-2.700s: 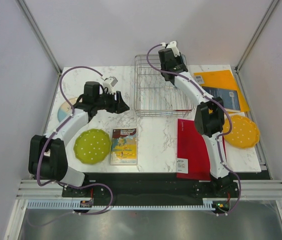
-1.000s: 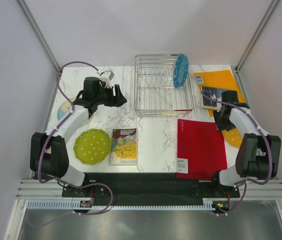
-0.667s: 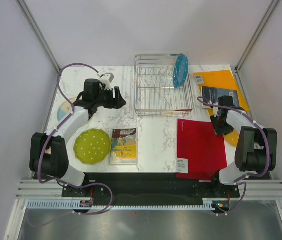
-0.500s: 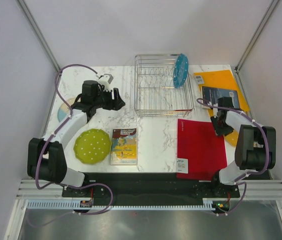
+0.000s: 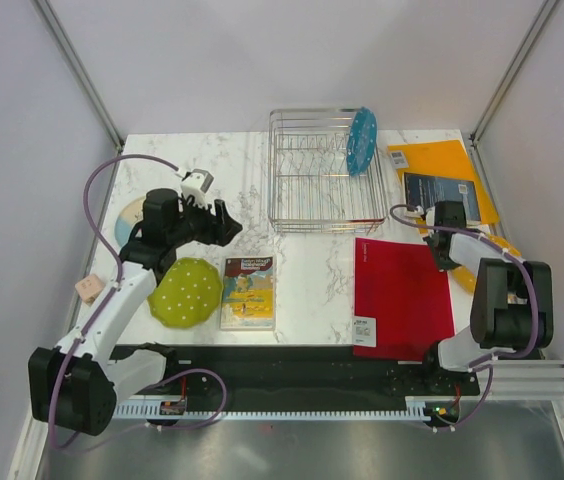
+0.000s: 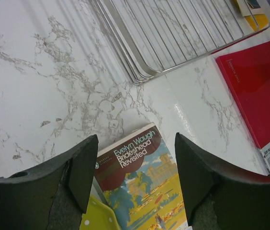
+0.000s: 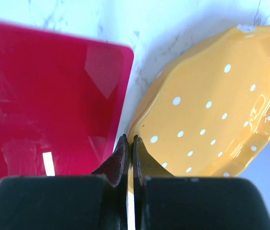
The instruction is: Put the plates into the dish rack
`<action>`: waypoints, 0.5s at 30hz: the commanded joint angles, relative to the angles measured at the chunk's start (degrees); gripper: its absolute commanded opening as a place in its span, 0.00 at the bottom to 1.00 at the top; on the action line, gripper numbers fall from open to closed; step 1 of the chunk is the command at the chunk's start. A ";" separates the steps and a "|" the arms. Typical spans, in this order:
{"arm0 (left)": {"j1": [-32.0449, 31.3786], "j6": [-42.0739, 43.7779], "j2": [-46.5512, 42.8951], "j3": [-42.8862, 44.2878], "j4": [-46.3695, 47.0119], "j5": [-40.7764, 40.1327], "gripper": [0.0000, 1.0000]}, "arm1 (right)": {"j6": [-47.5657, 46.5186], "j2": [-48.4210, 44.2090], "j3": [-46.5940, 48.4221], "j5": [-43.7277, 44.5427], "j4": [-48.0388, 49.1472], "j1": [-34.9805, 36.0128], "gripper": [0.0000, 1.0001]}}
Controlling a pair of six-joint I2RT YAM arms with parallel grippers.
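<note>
Noting the cream-and-pale-blue plate (image 5: 128,213) lying flat at 9 o'clock on the marble table (image 5: 312,262), partly hidden behind the left arm.

Seeing the left gripper (image 6: 136,140) hovering just at 3 o'clock of that plate, fingers spread wide and pinching nothing. Looking down through the gap onto bare marble and the top edge of an illustrated book (image 5: 248,291).

Logging the lime green plate (image 5: 185,292) lying flat at 7 o'clock on the table, just beside the book's left edge, possibly touching it.

Finding the dish rack (image 5: 307,216) standing at 12 o'clock. Seeing the teal blue plate (image 5: 362,140) standing on edge at the rack's right end, tilting toward 1 o'clock, its top rising above the wire rim. Seeing only bare prongs elsewhere in the rack.

Noting a red folder (image 5: 402,295) lying flat at 5 o'clock, and a yellow envelope (image 5: 452,158) with a dark booklet (image 5: 442,190) on top at 2 o'clock.

Finding the orange-yellow plate (image 7: 211,110) lying at 4 o'clock, its left rim just beside the folder's right edge, mostly hidden under the right arm from above.

Seeing the right gripper (image 7: 129,145) down low with fingers pressed together right at that plate's near-left rim. Not managing to tell whether any rim is caught between them.
</note>
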 commanded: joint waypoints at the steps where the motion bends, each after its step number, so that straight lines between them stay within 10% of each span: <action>1: 0.12 0.58 -4.35 -1.15 -0.42 0.90 0.72 | -1.51 -8.77 -4.76 2.25 -3.69 0.30 0.00; 15: 0.12 -1.61 -10.33 -6.51 1.34 1.16 0.73 | -5.12 -37.29 -0.98 8.42 -29.01 28.24 0.00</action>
